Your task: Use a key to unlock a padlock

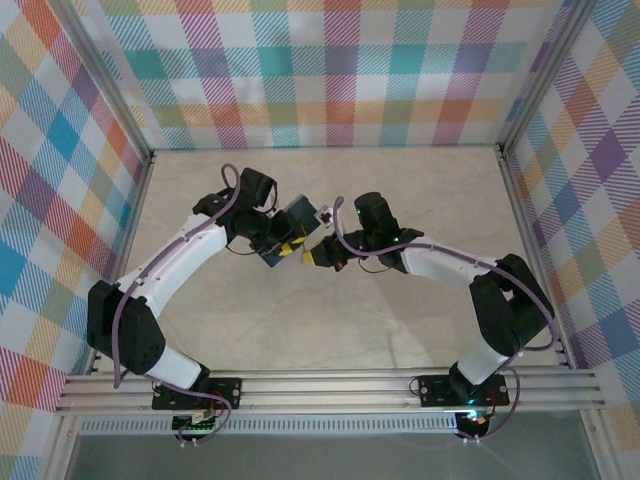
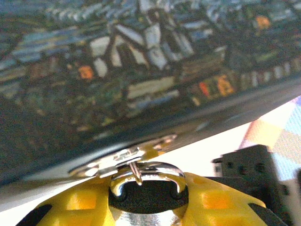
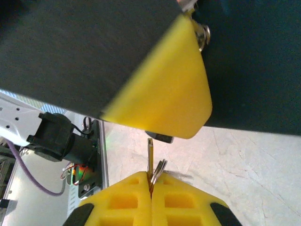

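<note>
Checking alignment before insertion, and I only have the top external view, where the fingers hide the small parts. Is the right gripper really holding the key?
Observer: Yes. The right wrist view shows the right gripper shut on the key, blade sticking up out of its grip.
Operator: And the padlock?
Observer: In the left wrist view the left gripper clamps the padlock, its shackle through a loop on the hasp of the tin.
Operator: Is the key in?
Observer: Cannot tell; its tip ends beside a dark piece under the left gripper's yellow finger.
</note>
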